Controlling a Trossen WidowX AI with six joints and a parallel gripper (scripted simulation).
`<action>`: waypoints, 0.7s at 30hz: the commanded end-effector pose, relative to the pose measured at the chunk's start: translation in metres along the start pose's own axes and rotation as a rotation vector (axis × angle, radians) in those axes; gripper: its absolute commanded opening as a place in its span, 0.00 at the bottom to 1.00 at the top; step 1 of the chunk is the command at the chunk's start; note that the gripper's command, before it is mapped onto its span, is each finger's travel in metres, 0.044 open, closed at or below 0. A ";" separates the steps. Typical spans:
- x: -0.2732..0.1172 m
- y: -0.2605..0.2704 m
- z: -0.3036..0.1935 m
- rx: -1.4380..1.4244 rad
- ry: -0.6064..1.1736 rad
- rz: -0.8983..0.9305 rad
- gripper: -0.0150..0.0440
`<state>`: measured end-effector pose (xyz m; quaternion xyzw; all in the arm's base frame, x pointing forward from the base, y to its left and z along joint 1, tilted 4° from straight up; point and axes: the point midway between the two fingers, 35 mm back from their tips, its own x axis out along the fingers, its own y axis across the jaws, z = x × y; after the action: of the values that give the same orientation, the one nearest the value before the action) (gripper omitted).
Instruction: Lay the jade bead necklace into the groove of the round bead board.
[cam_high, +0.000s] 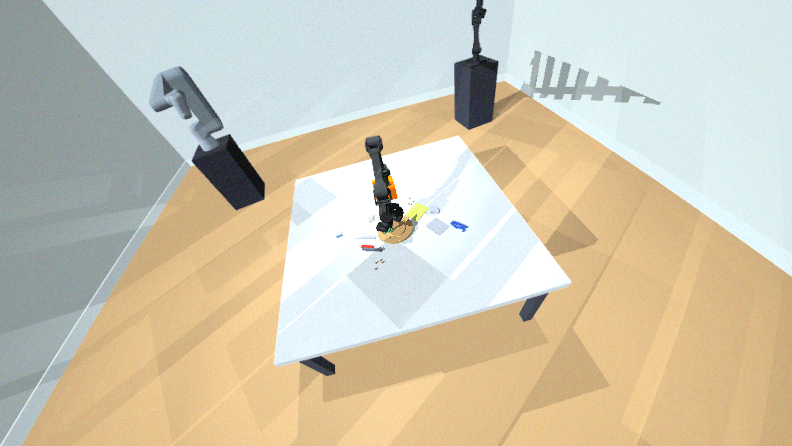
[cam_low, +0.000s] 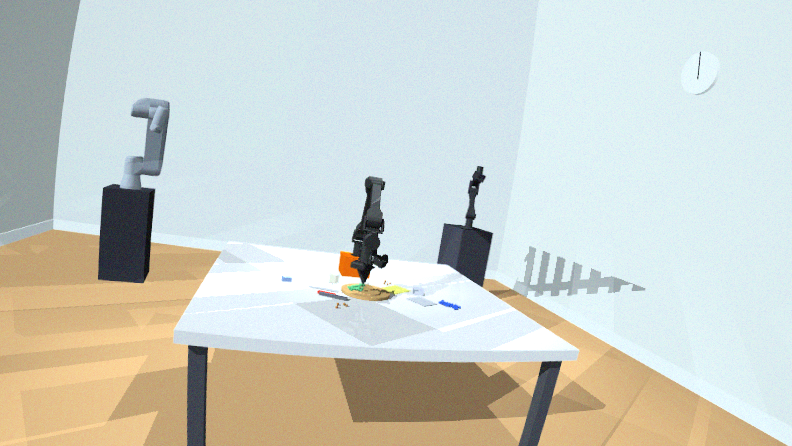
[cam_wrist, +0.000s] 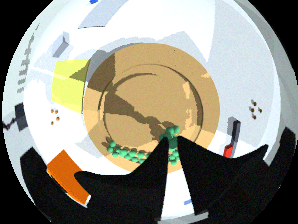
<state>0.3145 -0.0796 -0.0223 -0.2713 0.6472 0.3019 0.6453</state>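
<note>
The round wooden bead board (cam_high: 402, 238) (cam_low: 368, 296) (cam_wrist: 150, 54) lies flat on the table, with a circular groove in its top. The green jade bead necklace (cam_low: 355, 288) (cam_wrist: 134, 155) is bunched at one side of the board. In the wrist view a row of its beads runs along the lower left part of the groove's circle; whether they sit down in it I cannot tell. My gripper (cam_low: 363, 283) (cam_wrist: 173, 141) points down low over the board, shut on a part of the necklace. Beads show between and just beyond the fingertips; the fingers hide others.
An orange box (cam_low: 346, 264) (cam_wrist: 67, 175) stands behind the board. A yellow pad (cam_high: 417, 211) (cam_wrist: 70, 85) lies close beside it. A red and black tool (cam_high: 367, 247) (cam_low: 332, 295) lies on the other side. A blue piece (cam_high: 458, 225) and a grey plate (cam_high: 437, 226) lie farther right.
</note>
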 end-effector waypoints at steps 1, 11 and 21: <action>-0.001 0.009 0.007 0.000 -0.001 0.003 0.25; -0.001 0.034 0.027 0.000 -0.003 0.005 0.25; -0.001 0.057 0.041 0.000 -0.004 0.007 0.25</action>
<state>0.3037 -0.0159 -0.0179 -0.2727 0.6455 0.3049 0.6449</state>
